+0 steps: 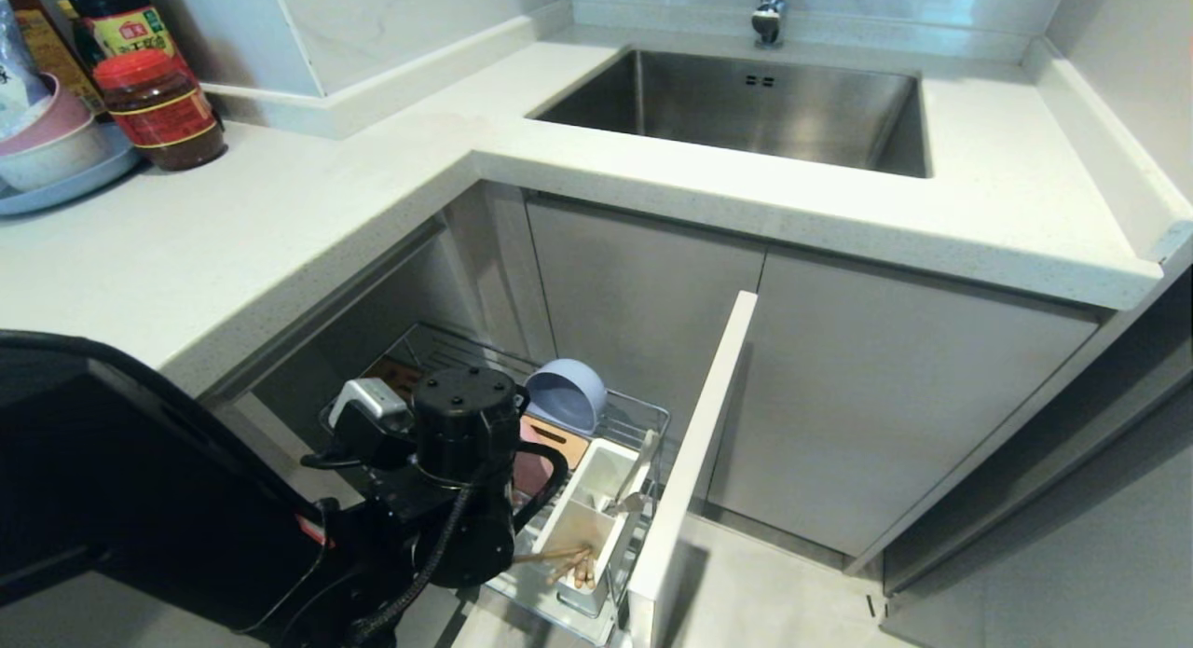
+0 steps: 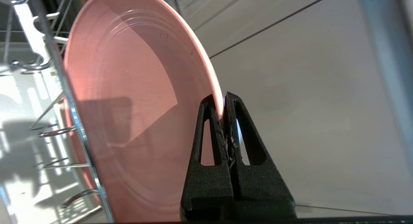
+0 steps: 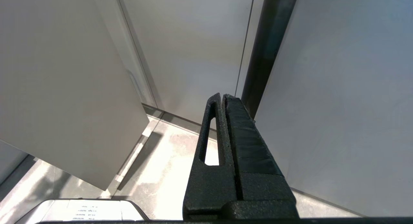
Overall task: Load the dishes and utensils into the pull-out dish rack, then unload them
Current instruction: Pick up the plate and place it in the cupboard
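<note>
Left tool (image 2: 223,103) pinching the rim of the pink plate (image 2: 129,114).
The plate stands on edge among the wire dividers of the pull-out dish rack (image 1: 643,420); the right tool (image 3: 222,98) hangs closed and empty beside cabinet fronts.

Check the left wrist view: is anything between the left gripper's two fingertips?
Yes. The left gripper is shut on the pink plate's rim, which sits between them.

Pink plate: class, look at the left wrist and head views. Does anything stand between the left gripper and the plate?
Nothing does. The left gripper is already shut on the rim of the pink plate, which stands on edge against the chrome wires of the dish rack.
</note>
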Controlling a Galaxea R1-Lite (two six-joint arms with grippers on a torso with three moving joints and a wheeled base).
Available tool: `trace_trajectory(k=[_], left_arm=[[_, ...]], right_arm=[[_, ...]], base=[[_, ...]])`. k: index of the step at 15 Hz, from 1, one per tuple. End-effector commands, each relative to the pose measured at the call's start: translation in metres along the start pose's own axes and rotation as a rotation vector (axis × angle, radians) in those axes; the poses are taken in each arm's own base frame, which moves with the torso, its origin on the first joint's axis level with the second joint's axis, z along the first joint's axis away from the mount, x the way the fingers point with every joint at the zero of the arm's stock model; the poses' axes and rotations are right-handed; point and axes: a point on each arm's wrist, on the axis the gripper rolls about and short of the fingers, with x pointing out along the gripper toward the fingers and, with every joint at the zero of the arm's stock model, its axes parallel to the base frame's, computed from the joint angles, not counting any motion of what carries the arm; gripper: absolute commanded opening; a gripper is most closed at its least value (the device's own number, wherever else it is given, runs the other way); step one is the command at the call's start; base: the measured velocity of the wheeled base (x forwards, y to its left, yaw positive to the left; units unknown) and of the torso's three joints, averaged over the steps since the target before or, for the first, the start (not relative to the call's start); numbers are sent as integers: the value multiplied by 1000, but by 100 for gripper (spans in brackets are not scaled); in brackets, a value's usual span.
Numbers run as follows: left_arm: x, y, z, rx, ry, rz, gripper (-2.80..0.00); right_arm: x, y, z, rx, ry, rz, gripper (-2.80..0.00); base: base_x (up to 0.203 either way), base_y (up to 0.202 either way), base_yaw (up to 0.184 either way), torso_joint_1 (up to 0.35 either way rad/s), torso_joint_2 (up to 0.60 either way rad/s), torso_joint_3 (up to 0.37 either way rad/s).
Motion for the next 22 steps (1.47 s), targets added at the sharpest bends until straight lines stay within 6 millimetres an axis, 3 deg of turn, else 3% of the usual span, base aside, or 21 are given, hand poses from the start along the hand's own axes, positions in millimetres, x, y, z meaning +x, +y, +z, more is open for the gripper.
trace_trajectory(k=[1, 9, 10, 11, 17, 22], left_arm=[[3, 5, -7, 12, 0, 15, -280], [7, 10, -12, 29, 2, 32, -280], [7, 10, -12, 32, 1, 32, -111], [7, 9, -12, 33, -4, 33, 0], [-2, 3, 0, 52, -14, 40, 0], [-29, -8, 30, 120, 39, 48, 0]], right_arm=[[0, 0, 0, -1, 0, 1, -280], [0, 0, 0, -1, 0, 1, -280], [0, 0, 0, -1, 0, 1, -280], [0, 0, 0, -1, 0, 1, -280], [0, 0, 0, -1, 0, 1, -280], [0, 0, 0, -1, 0, 0, -280]], base=[[0, 0, 0, 0, 0, 0], [0, 0, 0, 0, 0, 0], [0, 0, 0, 0, 0, 0], [0, 0, 0, 0, 0, 0], [0, 0, 0, 0, 0, 0], [0, 0, 0, 0, 0, 0]])
